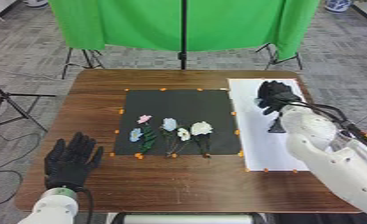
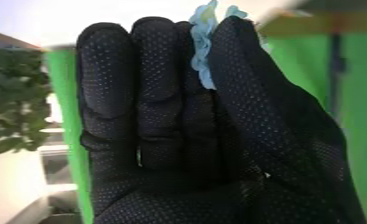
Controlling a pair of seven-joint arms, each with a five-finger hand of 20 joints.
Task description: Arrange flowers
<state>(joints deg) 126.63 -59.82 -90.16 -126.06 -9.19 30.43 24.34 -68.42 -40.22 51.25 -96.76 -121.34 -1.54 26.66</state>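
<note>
Head view | right robot hand (image 1: 277,94) | pinching blue flower (image 2: 200,50) | over paper (image 1: 270,155)

- Floored in grey, streaky tiles (image 1: 28,60).
- Furnished with a brown wooden table (image 1: 95,100).
- Hung beyond it with green cloth (image 1: 122,25), crossed upright by a black pole (image 1: 184,30), with tripod legs (image 1: 68,62) beneath.
- Set at the left with a black stand (image 1: 11,95).
- Dotted with a blue-and-white pot (image 1: 338,5) at the far right.
- Greened by a leafy plant (image 2: 15,95).
- Lit brightly.
</note>
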